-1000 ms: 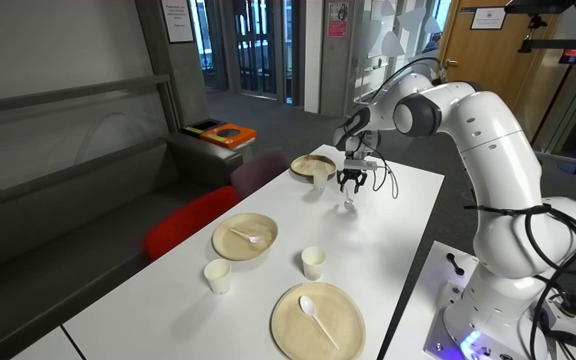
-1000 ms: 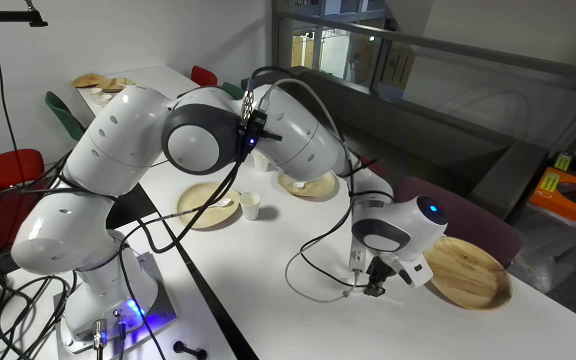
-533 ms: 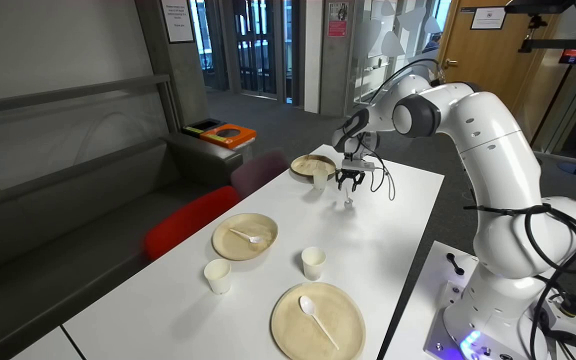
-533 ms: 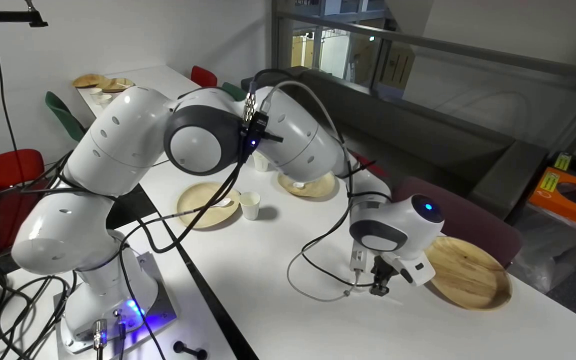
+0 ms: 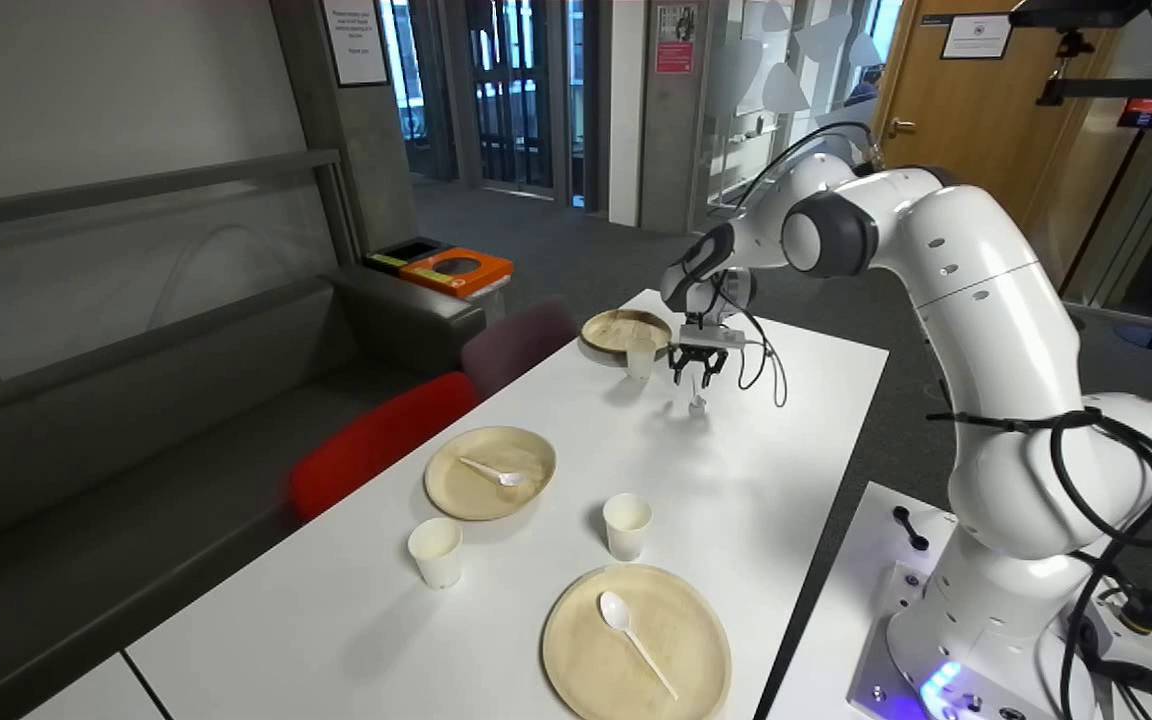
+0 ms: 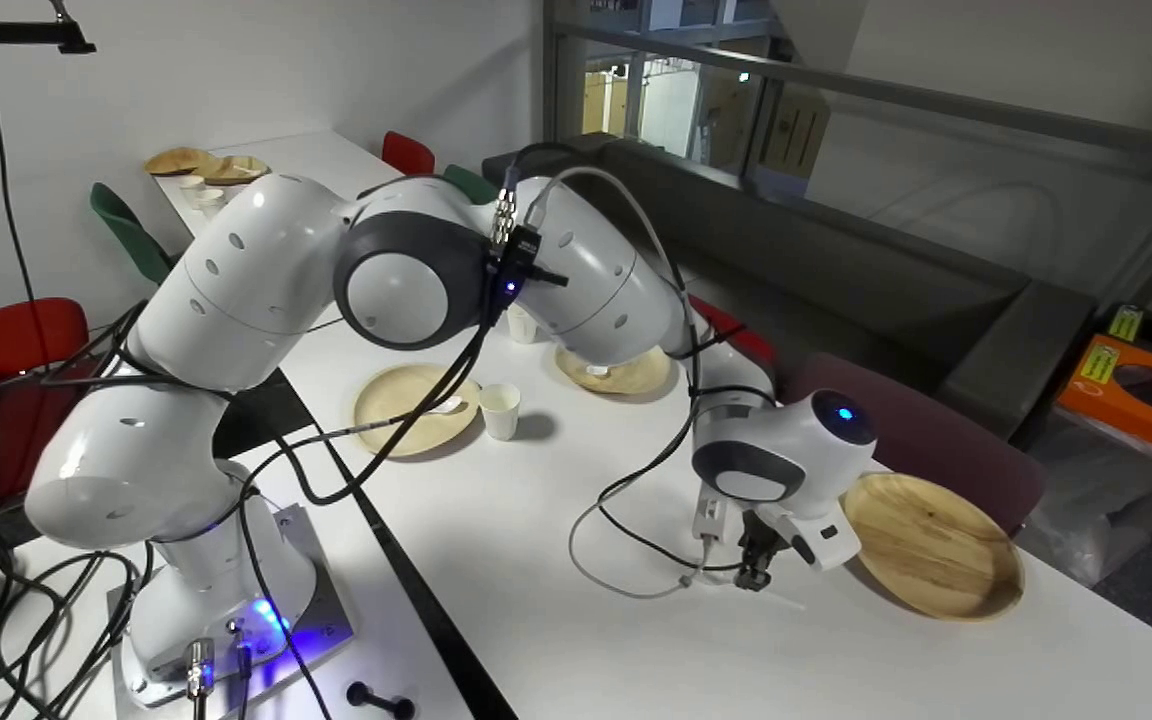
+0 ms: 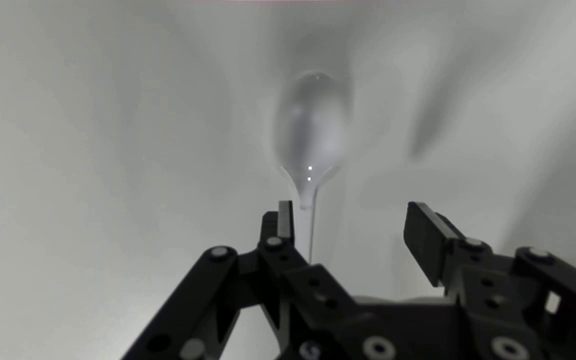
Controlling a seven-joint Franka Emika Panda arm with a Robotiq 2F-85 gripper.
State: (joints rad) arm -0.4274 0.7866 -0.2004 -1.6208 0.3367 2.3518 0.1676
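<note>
My gripper [image 7: 350, 225] is open and points down over the white table. It also shows in an exterior view [image 5: 692, 380]. A white plastic spoon [image 7: 313, 120] lies below with its bowl beyond the fingertips. Its handle runs down between the fingers, close beside the left finger [image 7: 285, 220]; the handle's end is hidden behind the gripper. I cannot tell whether finger and handle touch. The spoon also shows in an exterior view [image 5: 697, 404]. A white cup [image 5: 640, 356] and a wooden plate [image 5: 626, 320] stand beside the gripper; the plate also shows in an exterior view [image 6: 936, 550].
Nearer the base are a plate [image 5: 456, 490] with a white utensil, a plate [image 5: 576, 660] with a spoon [image 5: 615, 611], and two white cups [image 5: 627, 525] [image 5: 436, 550]. Loose cables [image 6: 581, 540] hang from the wrist. Red and purple chairs [image 5: 386, 430] [image 5: 521, 345] line the table edge.
The gripper has hardly moved in either exterior view. The spoon, cups and plates have not moved. The fingers stay open.
</note>
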